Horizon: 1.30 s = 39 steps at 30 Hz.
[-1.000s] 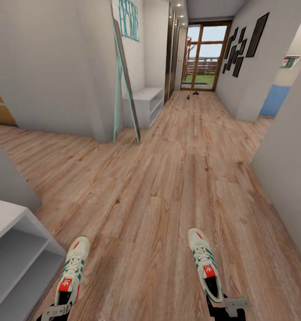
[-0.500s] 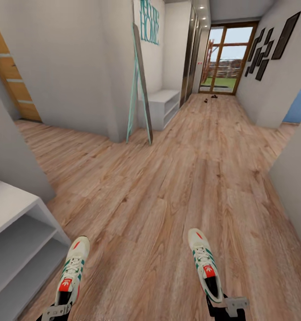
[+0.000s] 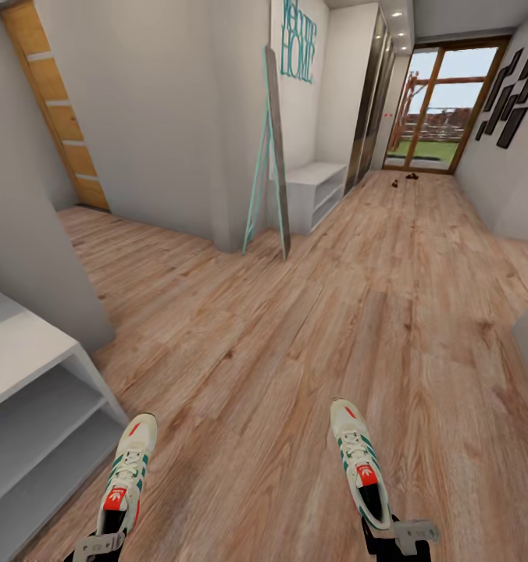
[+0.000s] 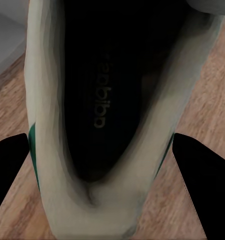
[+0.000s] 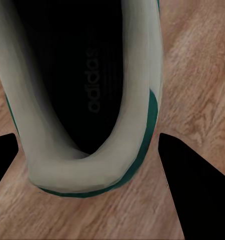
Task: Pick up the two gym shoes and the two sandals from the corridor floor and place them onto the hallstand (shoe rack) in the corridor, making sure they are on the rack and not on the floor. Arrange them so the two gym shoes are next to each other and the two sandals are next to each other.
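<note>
**Two trainers carried, one in each gripper, along the corridor**

I count two low white gym shoes with green side stripes, red tongue patches and white laces. The left shoe [image 3: 128, 474] is held at its heel by the left gripper [image 3: 98, 546], and the right shoe [image 3: 360, 464] the same way by the right gripper [image 3: 397, 538]. Both point toes forward, well apart from each other, above the light brown wood-grain plank floor [image 3: 295, 328].

From the left wrist camera, the left shoe's dark opening and pale collar [image 4: 107, 115] sit between the two black fingers [image 4: 10, 170], which are pinched on its heel. The right wrist camera shows the same: the other shoe's collar with a green trim edge [image 5: 87, 100] is squeezed between that gripper's fingers [image 5: 197, 185].

Far down the corridor, near the glazed door [image 3: 440, 109], lie two small dark brown shapes on the floor, the sandals [image 3: 403, 180]; they are too small to make out in detail.

There are two shelf units. The light-grey one [image 3: 30, 421] at the near left shows a flat top and two open shelf levels, with nothing in the parts I can see. A smaller white bench unit [image 3: 319, 191] stands farther along the left wall, beside a tall leaning mirror with a teal frame [image 3: 273, 148].
</note>
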Motion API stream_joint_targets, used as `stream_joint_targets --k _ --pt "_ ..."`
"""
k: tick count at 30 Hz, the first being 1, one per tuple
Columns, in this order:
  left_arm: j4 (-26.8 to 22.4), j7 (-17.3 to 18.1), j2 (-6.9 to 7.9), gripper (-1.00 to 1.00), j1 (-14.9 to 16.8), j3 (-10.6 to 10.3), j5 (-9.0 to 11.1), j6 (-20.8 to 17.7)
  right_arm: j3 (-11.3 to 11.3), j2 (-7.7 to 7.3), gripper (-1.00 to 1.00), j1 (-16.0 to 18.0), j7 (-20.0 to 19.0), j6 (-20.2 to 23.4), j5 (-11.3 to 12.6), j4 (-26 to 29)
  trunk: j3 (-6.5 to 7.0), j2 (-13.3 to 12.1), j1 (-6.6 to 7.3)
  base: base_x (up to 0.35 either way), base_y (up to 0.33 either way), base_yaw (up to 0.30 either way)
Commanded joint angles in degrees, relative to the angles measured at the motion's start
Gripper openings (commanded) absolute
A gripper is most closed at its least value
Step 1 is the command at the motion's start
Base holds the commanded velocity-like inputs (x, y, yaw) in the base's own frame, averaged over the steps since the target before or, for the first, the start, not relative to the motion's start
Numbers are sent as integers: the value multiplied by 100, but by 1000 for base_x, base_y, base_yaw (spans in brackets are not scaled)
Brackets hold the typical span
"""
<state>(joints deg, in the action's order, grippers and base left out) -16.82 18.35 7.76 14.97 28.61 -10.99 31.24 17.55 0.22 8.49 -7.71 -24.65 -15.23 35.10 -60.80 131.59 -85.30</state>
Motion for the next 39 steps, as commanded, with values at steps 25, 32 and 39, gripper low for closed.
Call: stream_joint_targets --k 25,32,39 --pt "3 20 -3 -100 6 57 -46 18 37 4 -100 4 -49 -27 -15 -3 111 2 0 -47 -195 245" --pt "10 20 -3 -100 6 57 -38 21 36 4 -100 4 -47 -23 -15 -3 143 2 0 -8 -6 245" --pt "12 20 -3 -100 -36 57 267 80 38 4 -100 4 -47 -23 -15 -3 175 2 0 -1 -1 245"
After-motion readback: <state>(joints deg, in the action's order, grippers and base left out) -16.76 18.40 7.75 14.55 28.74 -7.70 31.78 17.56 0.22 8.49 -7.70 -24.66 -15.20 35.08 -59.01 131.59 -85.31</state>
